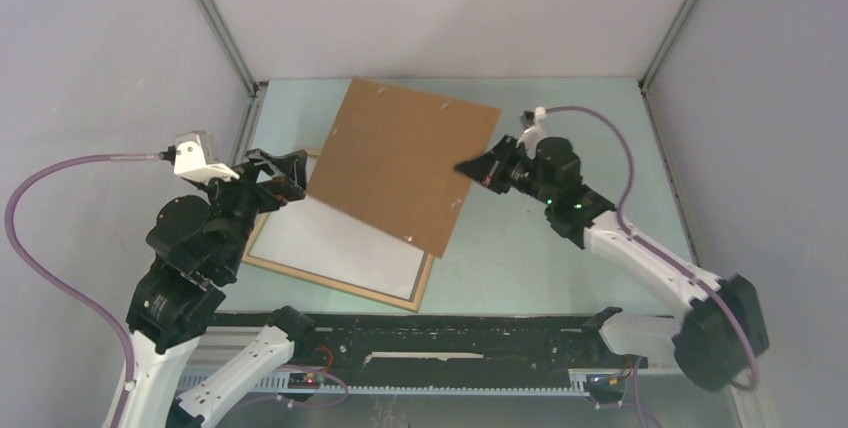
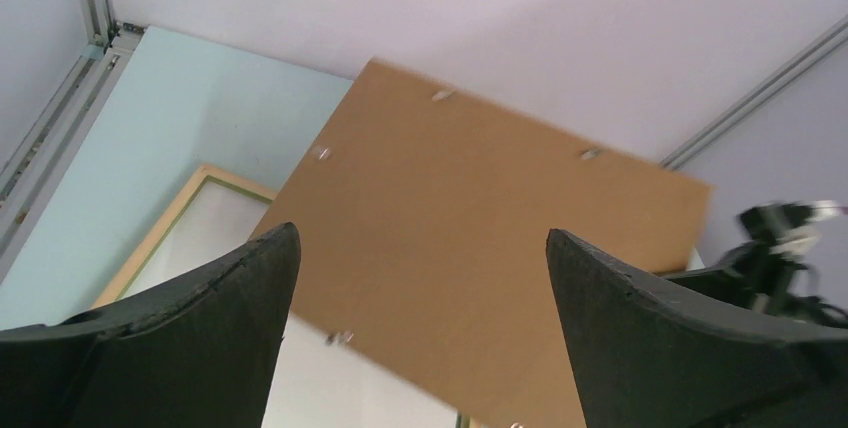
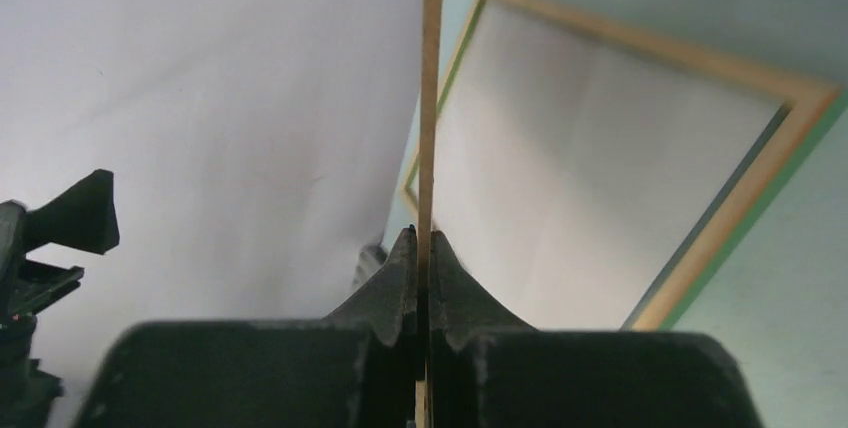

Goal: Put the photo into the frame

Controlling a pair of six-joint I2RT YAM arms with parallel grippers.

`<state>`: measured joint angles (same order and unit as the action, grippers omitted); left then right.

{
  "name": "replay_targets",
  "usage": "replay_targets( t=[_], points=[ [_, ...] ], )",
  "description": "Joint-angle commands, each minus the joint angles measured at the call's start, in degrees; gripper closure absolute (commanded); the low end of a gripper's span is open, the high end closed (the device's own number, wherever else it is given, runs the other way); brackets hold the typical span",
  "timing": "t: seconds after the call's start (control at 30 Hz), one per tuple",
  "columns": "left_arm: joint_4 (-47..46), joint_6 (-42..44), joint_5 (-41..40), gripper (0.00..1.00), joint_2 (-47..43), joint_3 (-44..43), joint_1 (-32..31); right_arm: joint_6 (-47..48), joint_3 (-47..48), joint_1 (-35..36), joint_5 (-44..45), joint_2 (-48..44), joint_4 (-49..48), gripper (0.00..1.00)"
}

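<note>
A: Findings?
B: The frame (image 1: 330, 283) lies flat on the tabletop (image 1: 560, 248). The right gripper (image 1: 468, 167) jaws pinch an edge of the brown board (image 1: 400, 163) above it. The left gripper (image 1: 285, 176) jaws gape empty.
A: Hazard?
B: Thin hold; the brown board may pivot onto the frame.

One frame (image 1: 330, 284), one brown board (image 1: 405, 163), one white sheet (image 1: 330, 243); two grippers: left gripper (image 1: 285, 173), right gripper (image 1: 470, 168).

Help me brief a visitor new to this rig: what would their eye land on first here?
The big brown board, held askew over the middle of the table by the right claw, which is pinched on its right edge. Beneath it lies the pale wooden frame with a white sheet inside, and the left claw gapes open at the frame's far-left corner.
</note>
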<state>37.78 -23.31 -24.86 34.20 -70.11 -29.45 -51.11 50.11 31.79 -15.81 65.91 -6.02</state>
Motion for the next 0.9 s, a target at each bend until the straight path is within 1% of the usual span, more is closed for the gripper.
replay_targets(
  t=[0.0, 0.23, 0.4, 0.47, 0.53, 0.63, 0.7, 0.73, 0.8, 0.87],
  points=[
    [0.49, 0.73, -0.12, 0.0, -0.89, -0.51, 0.18, -19.36, -3.19, 1.12, -8.06, 5.47, -24.78, 1.0],
    [0.5, -0.07, 1.46, 0.0, -0.59, 1.89, 0.18, -28.63, -8.6, 3.15, -7.07, 17.53, -42.11, 1.0],
    [1.82, 0.53, 1.93, 0.0, 3.46, 1.95, 0.18, -31.88, -10.46, 4.01, -8.13, 23.97, -49.63, 1.0],
    [3.84, 0.55, 1.03, 0.0, 6.82, 0.97, 0.77, -32.78, -11.63, 4.51, -7.99, 26.01, -52.63, 1.0],
    [5.39, 0.27, 3.14, 0.0, 9.75, 0.27, 3.97, -32.4, -12.33, 5.34, -7.15, 27.36, -53.48, 1.0],
    [4.32, 0.33, 14.94, 0.0, 14.06, 1.23, 15.02, -32.42, -12.93, 6.68, -6.88, 30.38, -56.93, 1.0],
    [3.87, -1.1, 22.71, 0.0, 18.05, 1.75, 24.58, -33.69, -13.49, 7.36, -6.99, 33.08, -61.0, 1.0],
    [3.19, -2.28, 25.99, 0.0, 19.97, 2.11, 28.33, -34.2, -13.66, 7.67, -6.96, 34.78, -62.85, 1.0],
    [1.43, -5.89, 29.69, 0.0, 23.54, 3.14, 37.02, -34.29, -13.78, 8.24, -6.87, 36.9, -65.23, 1.0],
    [-2.97, -9.07, 32.87, 0.0, 27.19, 4.84, 41.74, -33.48, -14.11, 8.73, -6.17, 38.4, -66.13, 1.0]
  ],
)
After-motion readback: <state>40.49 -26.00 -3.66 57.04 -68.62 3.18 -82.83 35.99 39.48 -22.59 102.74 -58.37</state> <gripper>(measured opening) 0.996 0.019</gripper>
